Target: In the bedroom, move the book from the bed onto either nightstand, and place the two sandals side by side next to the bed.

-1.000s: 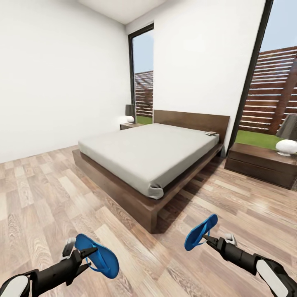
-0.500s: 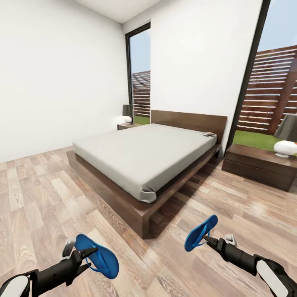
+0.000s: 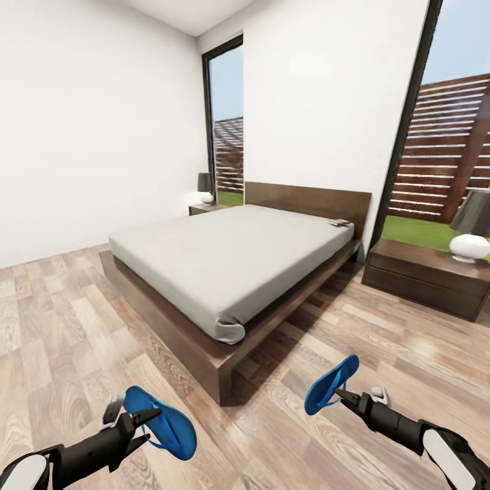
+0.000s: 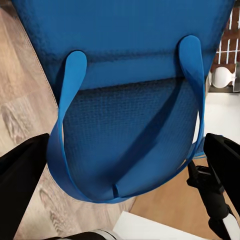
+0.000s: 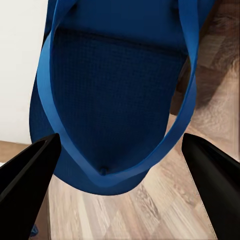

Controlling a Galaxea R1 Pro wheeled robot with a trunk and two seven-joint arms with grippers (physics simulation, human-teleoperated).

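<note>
My left gripper (image 3: 144, 423) is shut on one blue sandal (image 3: 163, 422), held above the floor at the lower left. In the left wrist view that sandal (image 4: 125, 100) spans the gap between the black fingers (image 4: 22, 172). My right gripper (image 3: 340, 395) is shut on the other sandal (image 3: 331, 382), whose sole (image 5: 115, 100) and thin straps show close up in the right wrist view. Ahead stands the bed (image 3: 224, 262) with its grey mattress. The book (image 3: 340, 222) lies flat on the mattress by the headboard, on the right side. One nightstand (image 3: 425, 275) stands right of the bed, the other (image 3: 206, 208) at its far side.
A white-based lamp (image 3: 471, 246) sits on the right nightstand, and a dark lamp (image 3: 205, 185) on the far one. Tall black-framed windows (image 3: 226, 122) flank the headboard wall. Wood-plank floor (image 3: 381, 340) runs between the bed and the right nightstand.
The whole view has shifted: the bed and nightstands sit further left and the bed's corner closer, so the camera moved. Both grippers hold their sandals in the same pose.
</note>
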